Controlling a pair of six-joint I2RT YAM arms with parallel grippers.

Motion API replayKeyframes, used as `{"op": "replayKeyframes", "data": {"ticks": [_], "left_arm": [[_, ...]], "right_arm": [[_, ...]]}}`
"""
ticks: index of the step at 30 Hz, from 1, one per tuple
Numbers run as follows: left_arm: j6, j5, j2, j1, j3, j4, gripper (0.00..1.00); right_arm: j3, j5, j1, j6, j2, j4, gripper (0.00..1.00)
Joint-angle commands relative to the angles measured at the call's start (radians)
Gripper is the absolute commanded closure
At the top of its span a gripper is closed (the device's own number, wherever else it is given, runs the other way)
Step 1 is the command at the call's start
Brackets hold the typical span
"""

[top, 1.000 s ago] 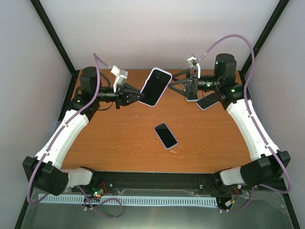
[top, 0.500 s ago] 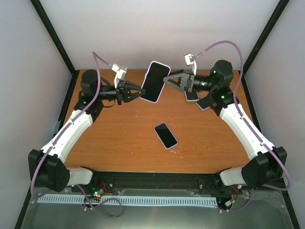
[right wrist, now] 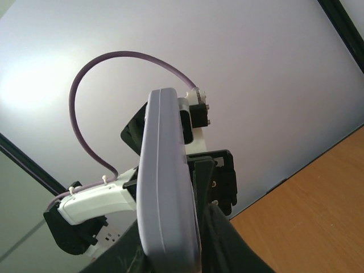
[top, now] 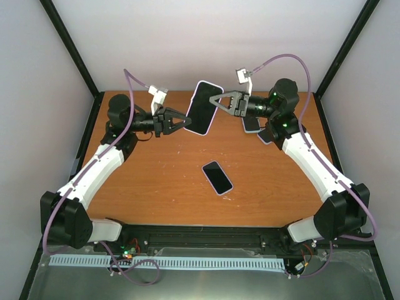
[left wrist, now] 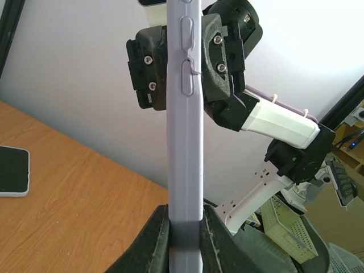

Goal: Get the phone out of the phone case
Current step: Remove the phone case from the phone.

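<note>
The phone, black screen showing, sits in a lavender phone case (top: pixel 203 107) held in the air above the back of the table. My left gripper (top: pixel 186 122) is shut on its lower left edge; in the left wrist view the case edge (left wrist: pixel 185 142) rises from between the left gripper's (left wrist: pixel 186 213) jaws. My right gripper (top: pixel 215 103) is closing on the opposite upper edge. The right wrist view shows the case (right wrist: pixel 168 182) between the right gripper's closing jaws. The right gripper's fingers (left wrist: pixel 219 54) bracket the case top.
A dark phone (top: pixel 217 177) lies flat mid-table. Two more phones (top: pixel 253 124) (top: pixel 270 133) lie at the back right under the right arm. Another phone (left wrist: pixel 11 170) shows on the wood in the left wrist view. Black frame posts stand at the corners.
My right gripper swung left from above the back-right phones to the held case and went from open to nearly shut on its edge. The left arm turned the case slightly.
</note>
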Motion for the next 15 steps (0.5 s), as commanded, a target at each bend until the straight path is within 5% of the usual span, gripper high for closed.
{"op": "replayKeyframes", "data": {"ticks": [1,5,10,15], "left_arm": [[-0.035,0.006,-0.005,-0.001,0.009,0.098,0.99],[-0.003,0.018,-0.01,-0.001,0.011,0.066,0.96],[0.216,0.027,-0.028,0.001,0.059,-0.165,0.63],[0.406,0.062,-0.056,0.002,0.072,-0.346,0.55]], "right_arm": [[0.014,0.012,0.008,0.018,0.005,0.036,0.82],[0.011,0.017,0.007,0.0,0.003,0.011,0.97],[0.01,-0.004,-0.01,0.007,-0.009,0.015,0.97],[-0.014,-0.05,-0.045,0.078,-0.037,0.101,0.97]]}}
